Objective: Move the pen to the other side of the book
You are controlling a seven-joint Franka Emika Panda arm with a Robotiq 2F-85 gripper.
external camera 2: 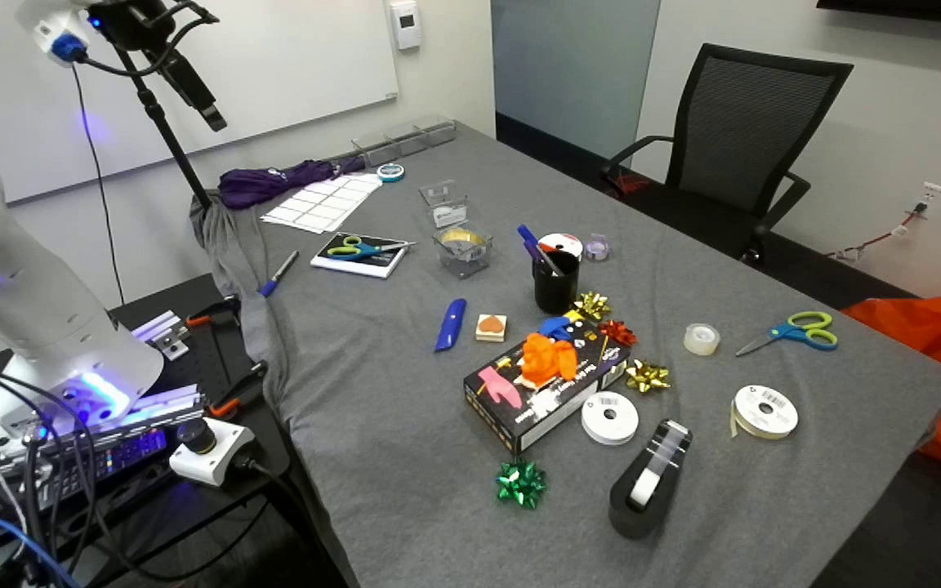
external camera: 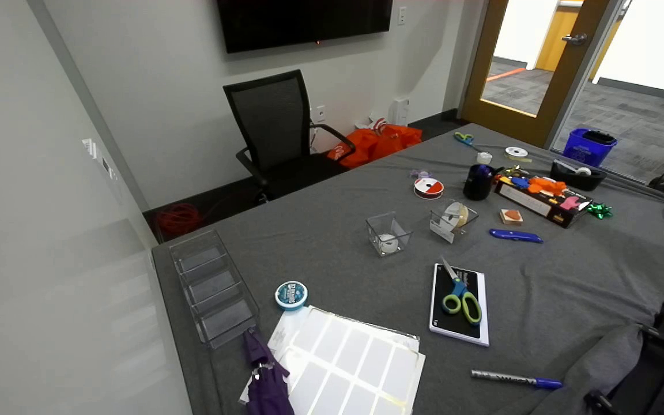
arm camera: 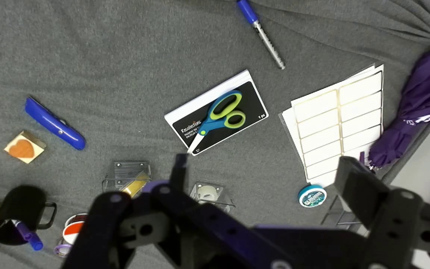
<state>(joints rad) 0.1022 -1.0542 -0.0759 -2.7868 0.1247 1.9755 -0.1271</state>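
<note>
Blue-capped silver pen [arm camera: 262,35], one, near one black-covered book [arm camera: 198,116]; scissors [arm camera: 212,124], one pair atop book; hand [arm camera: 262,160] spread wide.

Office, meeting-room type: black mesh-backed armchair [external camera: 277,121], large white wall-mounted whiteboard [external camera 2: 274,69], wide black flat-panel screen [external camera: 309,23], also wall-mounted. Brown wood-framed glass door [external camera: 563,80] with silver lever handle [external camera: 575,39], grey patterned carpet [external camera: 643,115] visible beyond. Grey cloth-covered table [external camera: 314,236] right beside the armchair.

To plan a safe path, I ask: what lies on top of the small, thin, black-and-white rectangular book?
Blue-and-green-handled metal scissors lie on the book, their tip past its edge. The part of the book beneath them is hidden.
</note>
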